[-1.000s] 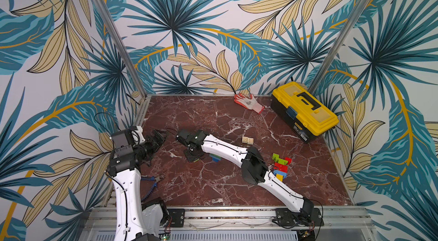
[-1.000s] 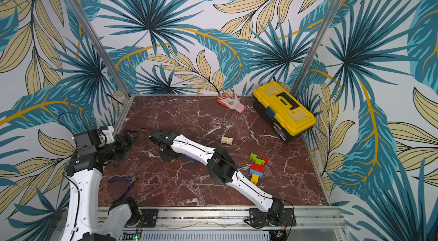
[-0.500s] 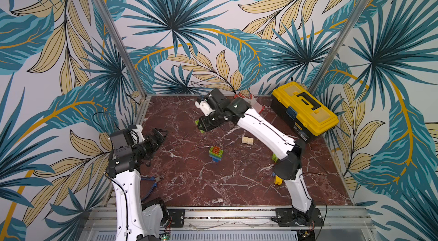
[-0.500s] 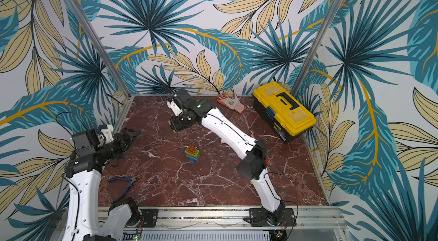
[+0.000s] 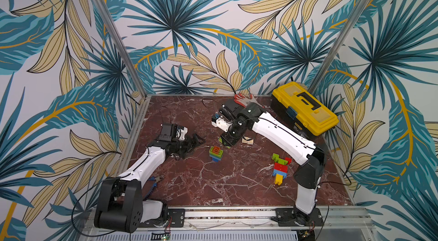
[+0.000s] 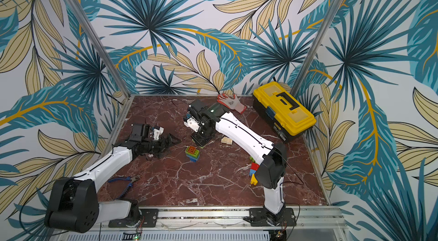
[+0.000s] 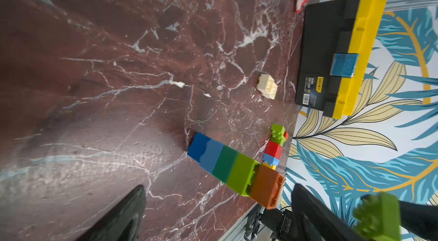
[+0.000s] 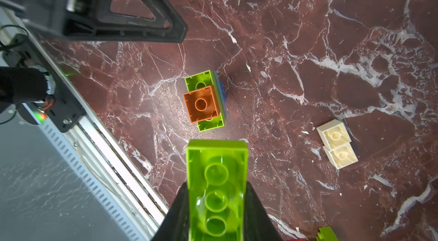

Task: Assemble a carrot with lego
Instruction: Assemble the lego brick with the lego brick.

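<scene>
On tabletop [image 5: 213,187] — two cream bricks [image 8: 334,136], one stack [image 5: 215,153]

Both arms wear white link shells between black joint housings. The left arm [image 5: 147,164] has a big rounded black elbow housing [image 5: 118,204] dotted with small holes. Thin black cables trail along the right arm [image 5: 282,133]. The left gripper [image 6: 171,148] has black triangular jaws with open cut-outs.

A dark red marble tabletop [image 5: 213,187] carried a yellow plastic toolbox [image 5: 304,107], a red-white glove [image 6: 231,102] and blue-handled pliers [image 6: 123,180]. Between them lay multicoloured plastic lego bricks [image 5: 215,153].
</scene>
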